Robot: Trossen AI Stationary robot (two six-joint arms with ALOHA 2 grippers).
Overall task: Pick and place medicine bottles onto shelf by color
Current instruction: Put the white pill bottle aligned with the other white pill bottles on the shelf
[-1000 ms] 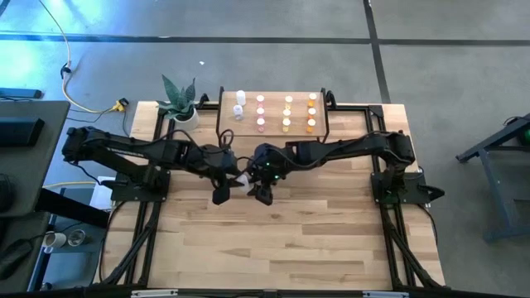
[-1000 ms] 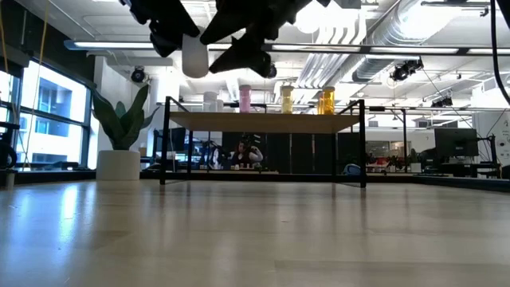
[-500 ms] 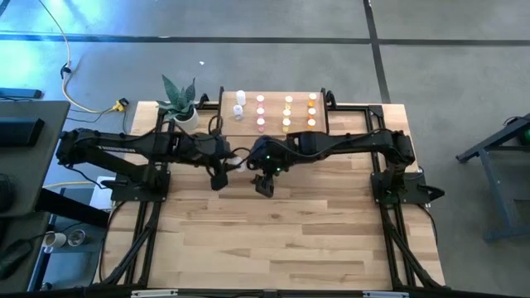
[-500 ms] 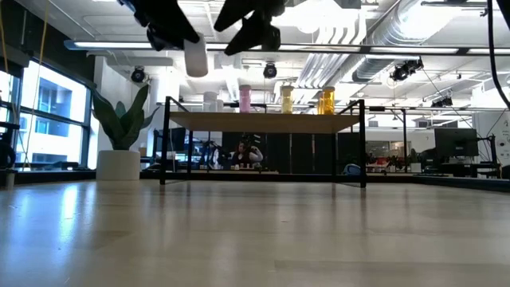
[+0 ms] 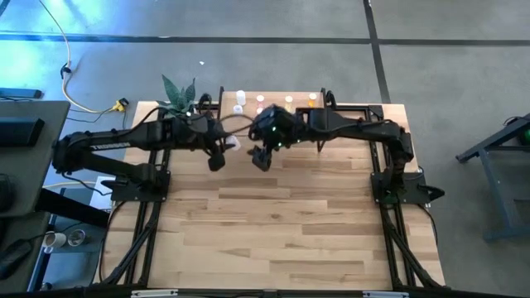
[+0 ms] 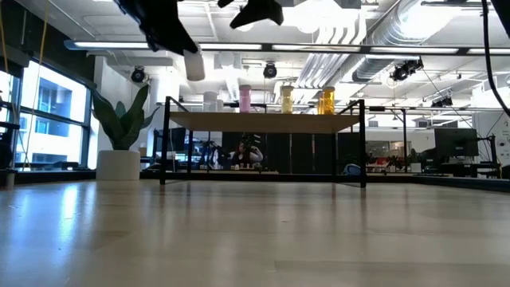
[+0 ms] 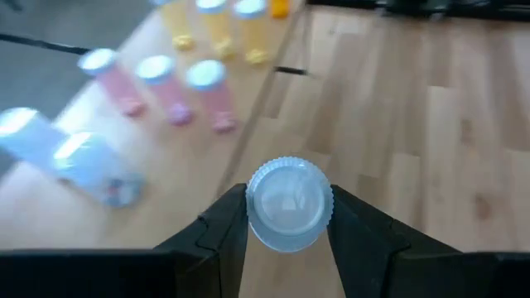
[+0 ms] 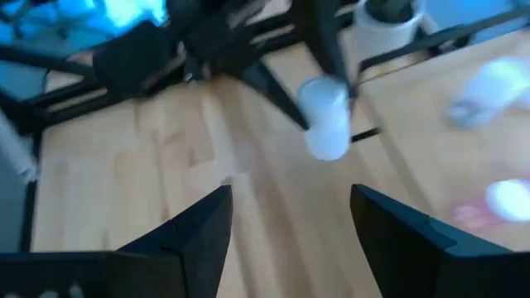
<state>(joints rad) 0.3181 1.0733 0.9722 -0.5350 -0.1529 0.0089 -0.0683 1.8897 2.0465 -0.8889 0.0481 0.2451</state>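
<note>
My left gripper [image 5: 219,156] is shut on a white medicine bottle [image 5: 233,144] high above the table, just in front of the shelf [image 5: 248,110]; the bottle also shows in the low view [image 6: 194,65]. My right gripper [image 5: 263,157] is open and empty beside it, its arm covering part of the shelf. The shelf [image 6: 267,121] is a light-wood board on black legs. White [image 6: 210,100], pink [image 6: 245,98], yellow [image 6: 287,99] and orange [image 6: 326,100] bottles stand on it in rows. My left gripper pinches the white bottle between its two fingers [image 7: 225,222], which lie on either side of its upper end just below the ribbed white cap [image 7: 290,199]. The cap faces back toward the wrist. The bottle hangs tilted below the fingers, lifted clear of the table.
A potted plant [image 5: 178,101] stands at the table's far left corner beside the shelf. Black frame rails [image 5: 364,106] run along the table's far edge and sides. Bare wooden tabletop [image 5: 273,232] lies toward the near edge.
Both grippers have gone up and toward the table's far edge, toward the shelf. My left gripper carries the white bottle along, still clear of the table. My right gripper has drawn apart from the bottle and risen toward the top of the low view.
</note>
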